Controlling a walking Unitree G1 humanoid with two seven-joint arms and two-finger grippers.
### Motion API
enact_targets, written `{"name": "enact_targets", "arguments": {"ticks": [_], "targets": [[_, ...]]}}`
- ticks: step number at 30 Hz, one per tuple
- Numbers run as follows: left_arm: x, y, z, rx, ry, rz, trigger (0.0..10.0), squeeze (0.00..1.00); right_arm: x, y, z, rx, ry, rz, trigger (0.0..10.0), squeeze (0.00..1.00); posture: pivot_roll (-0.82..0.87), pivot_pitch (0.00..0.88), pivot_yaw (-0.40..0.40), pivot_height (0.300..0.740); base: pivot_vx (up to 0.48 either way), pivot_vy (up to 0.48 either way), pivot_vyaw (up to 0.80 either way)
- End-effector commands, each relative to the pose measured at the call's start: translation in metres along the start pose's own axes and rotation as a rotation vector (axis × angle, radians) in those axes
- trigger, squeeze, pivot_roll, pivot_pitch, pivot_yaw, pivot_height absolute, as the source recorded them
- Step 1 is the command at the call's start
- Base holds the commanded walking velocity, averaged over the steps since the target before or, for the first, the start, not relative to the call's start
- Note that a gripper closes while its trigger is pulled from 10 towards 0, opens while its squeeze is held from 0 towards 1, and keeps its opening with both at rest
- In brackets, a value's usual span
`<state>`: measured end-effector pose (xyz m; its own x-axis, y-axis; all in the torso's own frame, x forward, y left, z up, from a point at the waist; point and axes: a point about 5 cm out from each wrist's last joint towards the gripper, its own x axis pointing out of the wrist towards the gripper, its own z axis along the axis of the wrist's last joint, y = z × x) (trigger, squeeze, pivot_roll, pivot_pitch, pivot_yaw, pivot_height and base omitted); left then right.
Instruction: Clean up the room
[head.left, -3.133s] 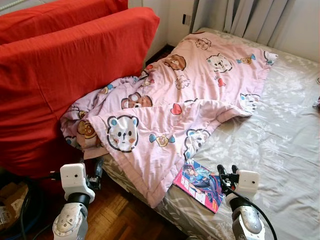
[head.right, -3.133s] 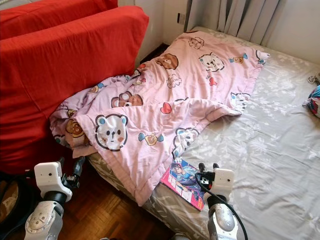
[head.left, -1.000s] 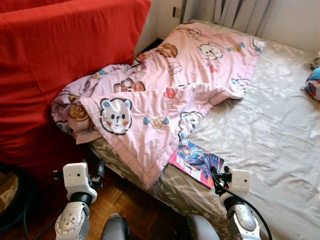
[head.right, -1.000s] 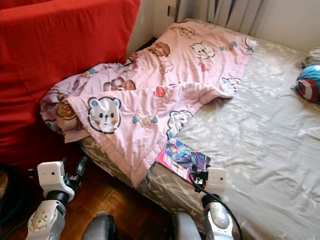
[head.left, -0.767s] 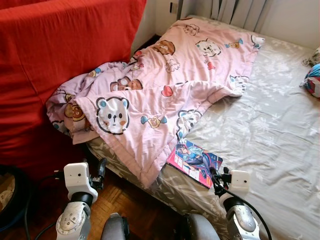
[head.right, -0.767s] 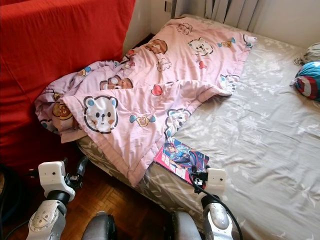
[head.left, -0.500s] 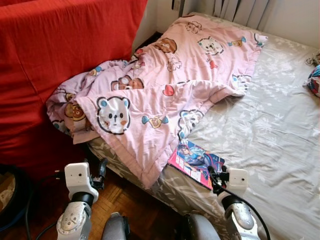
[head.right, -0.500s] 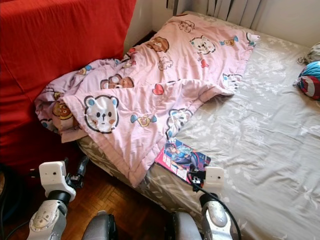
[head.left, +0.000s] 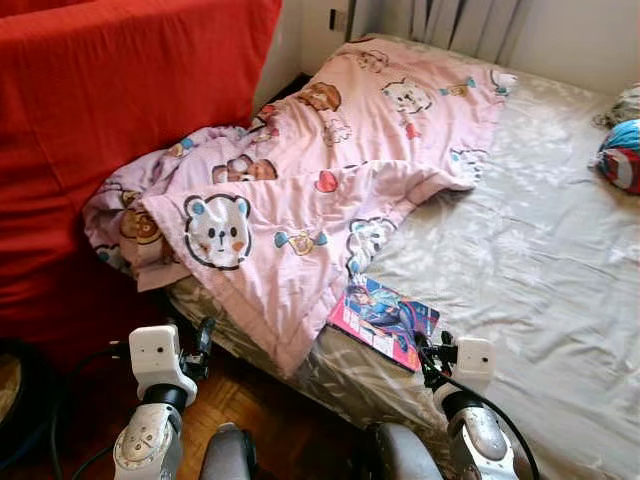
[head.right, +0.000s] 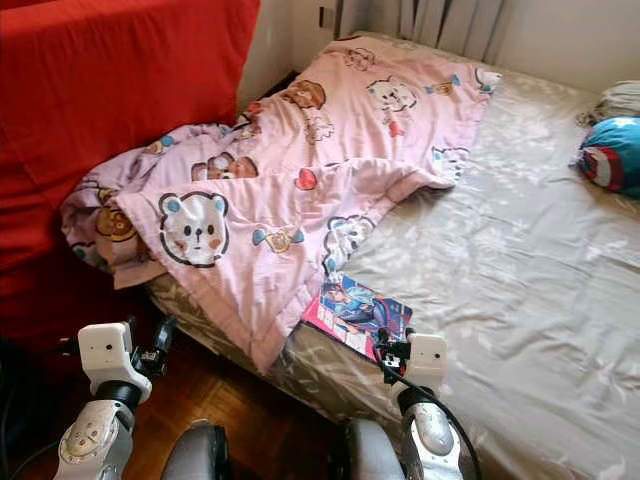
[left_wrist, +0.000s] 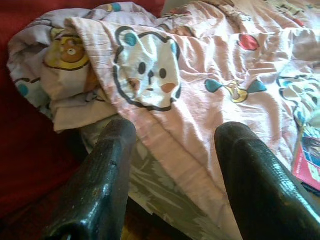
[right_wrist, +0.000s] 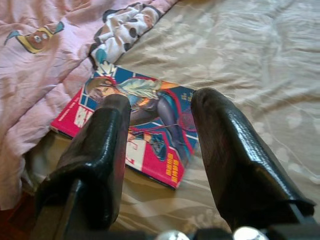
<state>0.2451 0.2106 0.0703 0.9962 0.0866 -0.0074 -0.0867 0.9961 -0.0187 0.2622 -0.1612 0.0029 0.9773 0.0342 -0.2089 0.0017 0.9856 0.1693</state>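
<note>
Comic book (head.left: 384, 320): flat on bed (head.left: 540, 240) near its edge, just beside pink quilt (head.left: 300, 200). Right end effector (right_wrist: 160, 135): spread, aimed at book, apart. Left end effector (left_wrist: 170, 150): spread, idle. Risks: thin cover slipping, sheet pinched too, book nudged overboard.

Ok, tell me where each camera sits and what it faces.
Left and right eye views: on the head, looking down at the grey bed; both silver arms show.
Left wrist view: along the left gripper, open, facing the pink bear-print blanket.
Right wrist view: along the right gripper, open, over the colourful comic book.
Shared: blanket and comic book.
</note>
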Motion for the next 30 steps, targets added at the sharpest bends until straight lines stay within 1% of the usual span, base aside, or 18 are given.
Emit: {"name": "enact_targets", "arguments": {"ticks": [1, 5, 7, 8, 14, 30], "targets": [[-0.0030, -0.0010, -0.0005, -0.009, 0.007, -0.005, 10.0, 0.00, -0.0035, -0.0022, -0.0048, 0.011, 0.014, -0.011, 10.0, 0.00, 0.00, 0.204, -0.040, 0.640, 0.000, 0.000, 0.00], [-0.0029, -0.0007, -0.0004, -0.009, 0.006, -0.002, 10.0, 0.00, -0.0034, -0.0017, -0.0055, 0.006, 0.021, -0.009, 10.0, 0.00, 0.00, 0.205, -0.040, 0.640, 0.000, 0.000, 0.00], [-0.0028, -0.0007, -0.0003, -0.009, 0.006, -0.003, 10.0, 0.00, -0.0030, -0.0015, -0.0081, -0.009, 0.049, -0.009, 10.0, 0.00, 0.00, 0.205, -0.040, 0.640, 0.000, 0.000, 0.00], [-0.0026, -0.0004, -0.0002, -0.009, 0.006, -0.002, 10.0, 0.00, -0.0028, -0.0012, -0.0091, -0.012, 0.058, -0.009, 10.0, 0.00, 0.00, 0.205, -0.039, 0.630, 0.000, 0.000, 0.00], [-0.0022, 0.0000, 0.0000, -0.007, 0.004, -0.002, 10.0, 0.00, -0.0033, -0.0006, -0.0071, 0.016, 0.030, -0.006, 10.0, 0.00, 0.00, 0.204, -0.038, 0.625, 0.000, 0.000, 0.00], [-0.0014, -0.0002, 0.0011, -0.004, 0.002, -0.009, 10.0, 0.00, -0.0054, 0.0038, -0.0128, 0.025, 0.059, 0.027, 10.0, 0.00, 0.00, 0.209, -0.031, 0.625, 0.000, 0.000, 0.00]]}}
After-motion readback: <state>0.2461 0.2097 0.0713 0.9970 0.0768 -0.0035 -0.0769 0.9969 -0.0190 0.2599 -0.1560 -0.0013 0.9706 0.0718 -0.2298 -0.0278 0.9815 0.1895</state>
